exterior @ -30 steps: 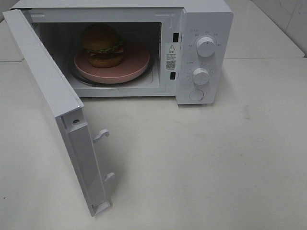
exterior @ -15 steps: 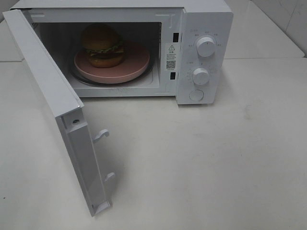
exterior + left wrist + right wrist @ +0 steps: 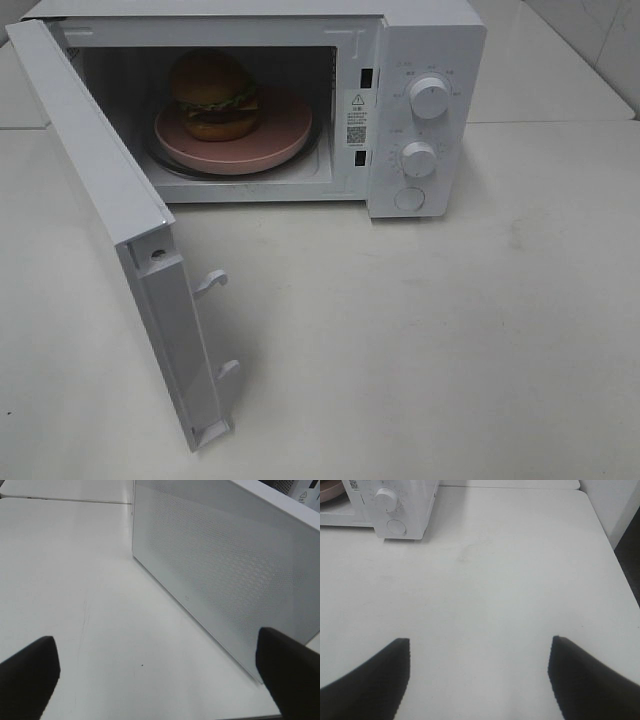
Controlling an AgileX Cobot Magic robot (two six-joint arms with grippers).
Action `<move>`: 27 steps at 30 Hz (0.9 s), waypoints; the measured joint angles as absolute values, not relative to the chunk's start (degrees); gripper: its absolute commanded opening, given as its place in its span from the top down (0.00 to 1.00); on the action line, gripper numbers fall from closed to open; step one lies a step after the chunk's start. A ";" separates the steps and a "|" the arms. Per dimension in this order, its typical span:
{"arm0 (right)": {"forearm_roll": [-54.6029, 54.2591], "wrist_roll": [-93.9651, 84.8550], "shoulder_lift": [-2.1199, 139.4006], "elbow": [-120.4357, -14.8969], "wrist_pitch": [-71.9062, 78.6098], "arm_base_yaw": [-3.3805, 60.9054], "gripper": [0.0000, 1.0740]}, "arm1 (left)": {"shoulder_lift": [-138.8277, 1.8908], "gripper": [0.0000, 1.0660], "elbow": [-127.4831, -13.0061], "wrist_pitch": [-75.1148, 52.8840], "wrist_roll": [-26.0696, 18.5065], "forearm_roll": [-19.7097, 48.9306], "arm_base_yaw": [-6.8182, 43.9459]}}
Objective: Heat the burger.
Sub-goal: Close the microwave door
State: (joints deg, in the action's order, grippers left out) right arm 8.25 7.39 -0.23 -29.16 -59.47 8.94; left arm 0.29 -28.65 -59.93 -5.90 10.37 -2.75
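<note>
The burger [image 3: 213,95] sits on a pink round plate [image 3: 285,130] inside the open white microwave [image 3: 430,40]. The microwave door [image 3: 110,200] stands swung wide open toward the front left. Neither gripper shows in the high view. In the left wrist view my left gripper [image 3: 155,680] is open and empty, facing the outer side of the door [image 3: 225,565]. In the right wrist view my right gripper [image 3: 477,680] is open and empty over bare table, well in front and to the right of the microwave's knob panel [image 3: 390,505].
Two round knobs [image 3: 428,97] and a round button [image 3: 409,198] are on the microwave's right panel. The white table [image 3: 450,340] spreads in front; its right edge [image 3: 615,570] shows in the right wrist view.
</note>
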 measured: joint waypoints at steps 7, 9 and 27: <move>8.25 7.39 -0.23 -29.16 -59.47 8.94 0.30 | 0.29 0.07 -28.76 -59.36 -5.90 12.49 -2.75; 8.25 7.39 -0.23 -29.16 -59.47 8.94 0.30 | -0.46 0.11 -29.79 -58.33 -5.90 12.83 -2.75; 8.25 7.33 -0.23 -29.16 -59.47 8.94 0.30 | -19.65 1.00 -30.31 -42.86 -6.07 12.89 -2.75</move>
